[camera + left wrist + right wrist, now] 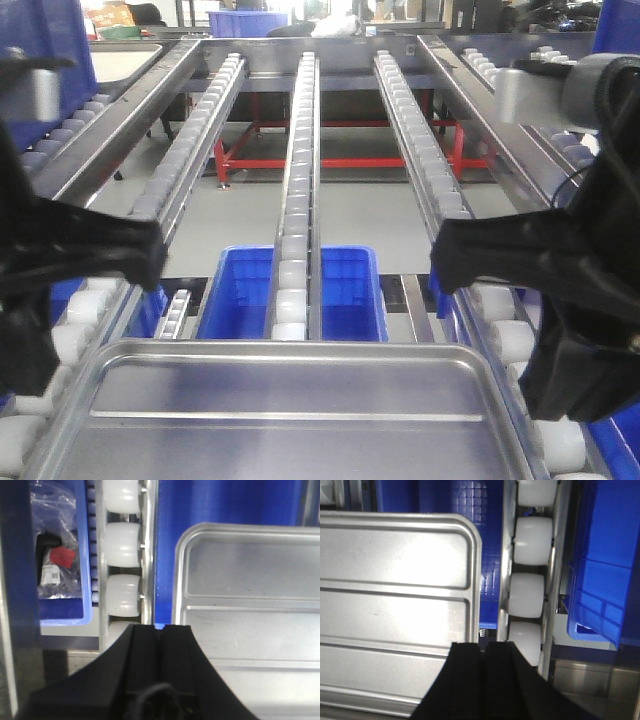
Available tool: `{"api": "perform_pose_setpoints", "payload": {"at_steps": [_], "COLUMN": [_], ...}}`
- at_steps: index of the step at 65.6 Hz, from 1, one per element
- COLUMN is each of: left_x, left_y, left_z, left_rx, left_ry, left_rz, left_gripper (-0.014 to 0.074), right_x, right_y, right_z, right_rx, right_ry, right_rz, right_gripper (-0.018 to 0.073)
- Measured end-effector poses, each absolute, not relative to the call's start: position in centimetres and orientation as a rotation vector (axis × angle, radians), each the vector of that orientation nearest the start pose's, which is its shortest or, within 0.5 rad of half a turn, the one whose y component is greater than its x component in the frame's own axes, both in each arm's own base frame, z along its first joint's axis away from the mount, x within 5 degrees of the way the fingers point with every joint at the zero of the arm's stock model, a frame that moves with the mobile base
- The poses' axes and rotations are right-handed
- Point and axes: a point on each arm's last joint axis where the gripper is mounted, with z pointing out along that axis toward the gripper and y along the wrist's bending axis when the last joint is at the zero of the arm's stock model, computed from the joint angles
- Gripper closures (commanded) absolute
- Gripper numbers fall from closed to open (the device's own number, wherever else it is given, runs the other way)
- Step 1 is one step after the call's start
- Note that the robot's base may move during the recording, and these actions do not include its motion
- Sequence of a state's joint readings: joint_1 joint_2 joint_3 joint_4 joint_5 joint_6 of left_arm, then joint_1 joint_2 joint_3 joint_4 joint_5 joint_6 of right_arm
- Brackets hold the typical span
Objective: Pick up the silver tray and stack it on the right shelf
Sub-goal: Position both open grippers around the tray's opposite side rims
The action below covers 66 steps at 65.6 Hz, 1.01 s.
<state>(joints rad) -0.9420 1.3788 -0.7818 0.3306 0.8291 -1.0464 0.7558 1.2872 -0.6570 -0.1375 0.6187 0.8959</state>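
Note:
The silver tray (290,400) is shiny, with a low rim and ridges across its base. It lies level over the near end of the right shelf's white roller tracks (292,290). My left gripper (150,255) is at the tray's left edge and my right gripper (445,262) at its right edge. In the left wrist view the fingers (161,626) are pressed together where the tray's (250,580) left rim runs under them. In the right wrist view the gripper (483,645) is closed on the tray's (395,580) right rim. Rollers (121,550) (530,595) lie just outside each edge.
A blue bin (240,295) sits below the tracks, just beyond the tray. Another blue bin (57,560) holding a bagged part is at the left, and one more (605,590) at the right. Sloping steel rails (130,130) flank the tracks. A red frame (330,160) stands on the floor behind.

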Motion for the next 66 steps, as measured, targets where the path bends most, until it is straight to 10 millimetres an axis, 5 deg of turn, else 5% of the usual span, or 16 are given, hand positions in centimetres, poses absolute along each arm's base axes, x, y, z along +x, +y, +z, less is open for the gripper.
{"api": "perform_pose_setpoints", "payload": {"at_steps": [20, 57, 66], "left_x": [15.9, 15.8, 15.7], "left_y": [-18.2, -18.4, -18.5], "left_z": [21.0, 20.9, 20.8], "left_rx": [0.135, 0.148, 0.132], "left_ry": [2.811, 2.81, 2.827], "left_rz": [-0.036, -0.035, -0.043], "left_gripper": [0.0687, 0.0683, 0.049], "right_x": [17.1, 17.6, 17.6], "right_y": [15.2, 15.7, 15.7], "right_z": [19.8, 18.9, 18.9], "right_rx": [0.061, 0.06, 0.06], "right_ry": [2.792, 2.801, 2.801], "right_rz": [0.31, 0.308, 0.308], "right_gripper": [0.0255, 0.0246, 0.0246]}}
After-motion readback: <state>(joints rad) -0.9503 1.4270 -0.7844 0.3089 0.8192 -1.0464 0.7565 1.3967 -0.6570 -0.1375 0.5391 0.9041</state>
